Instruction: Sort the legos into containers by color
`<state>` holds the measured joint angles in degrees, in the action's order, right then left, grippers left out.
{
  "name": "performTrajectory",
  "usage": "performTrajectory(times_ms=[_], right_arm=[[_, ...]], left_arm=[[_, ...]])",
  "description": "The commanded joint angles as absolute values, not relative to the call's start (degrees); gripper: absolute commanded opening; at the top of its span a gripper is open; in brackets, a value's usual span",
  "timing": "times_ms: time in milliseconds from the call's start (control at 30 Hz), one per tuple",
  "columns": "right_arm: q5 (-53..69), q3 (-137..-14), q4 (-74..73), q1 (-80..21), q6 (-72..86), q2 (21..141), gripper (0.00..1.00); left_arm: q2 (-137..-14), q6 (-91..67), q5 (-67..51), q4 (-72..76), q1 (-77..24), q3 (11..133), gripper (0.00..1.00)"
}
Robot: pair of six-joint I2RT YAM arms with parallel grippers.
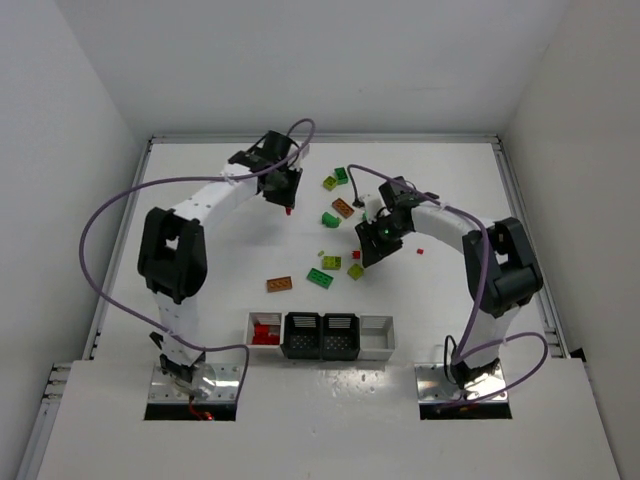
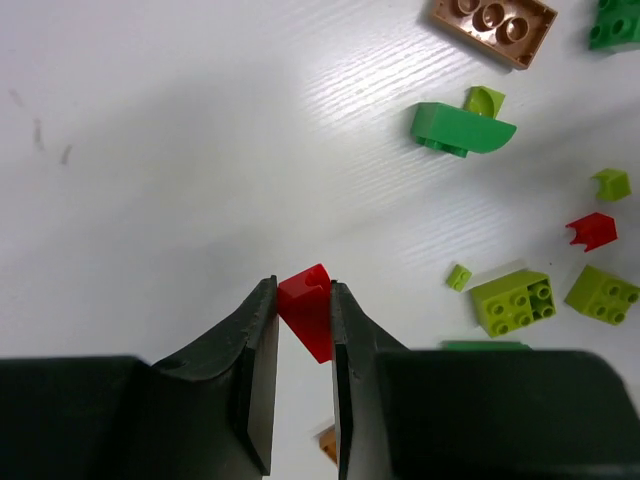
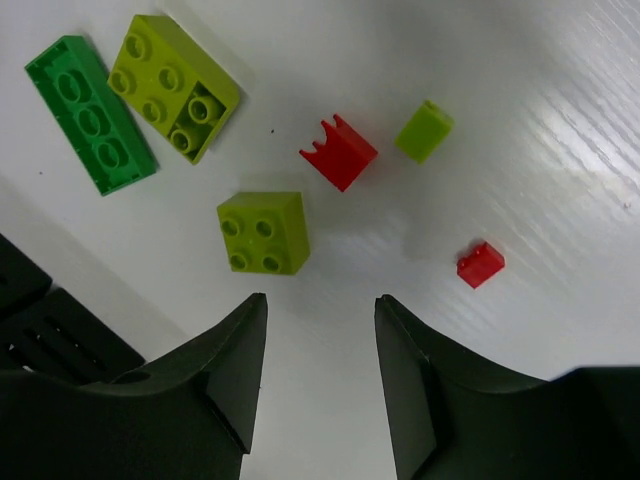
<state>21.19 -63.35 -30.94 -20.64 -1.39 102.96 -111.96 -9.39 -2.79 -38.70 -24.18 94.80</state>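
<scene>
1. The left end effector point(image 2: 302, 298) is closed narrowly on a red brick point(image 2: 310, 315), which is clamped between its two fingers over the far part of the table point(image 2: 150, 150).
2. The right end effector point(image 3: 320, 310) stands wide, with nothing between its fingers. It hangs over the table just beside a yellow-green brick point(image 3: 263, 232). Two small red pieces point(image 3: 339, 152) lie near it.
3. The remaining legos point(image 1: 340, 208) lie scattered between the two arms: green, yellow-green and brown.
4. The containers point(image 1: 320, 335) sit at the near edge, between the arm bases. The left white bin point(image 1: 251, 330) holds red bricks.
</scene>
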Motion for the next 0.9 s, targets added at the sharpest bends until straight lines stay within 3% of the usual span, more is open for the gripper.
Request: performTrajectory(times_ms=[0,367,867], right_arm=[[19.86,-67.84,-28.74,-22.58,-0.97,105.63,0.47],[18.11,-74.7,-28.83,-24.35,-0.44,115.04,0.49],[18.27,-75.85,-27.69,-24.79,-0.44,116.9,0.49]], left_arm=[[-107.67,-8.61,-6.15,-38.58,-22.77,92.9,0.11],[-104.59,-8.09,-9.14,-38.58,-18.37,90.44,0.11],[-103.54,-8.09,-9.67,-38.58,-17.84,88.68,0.11]])
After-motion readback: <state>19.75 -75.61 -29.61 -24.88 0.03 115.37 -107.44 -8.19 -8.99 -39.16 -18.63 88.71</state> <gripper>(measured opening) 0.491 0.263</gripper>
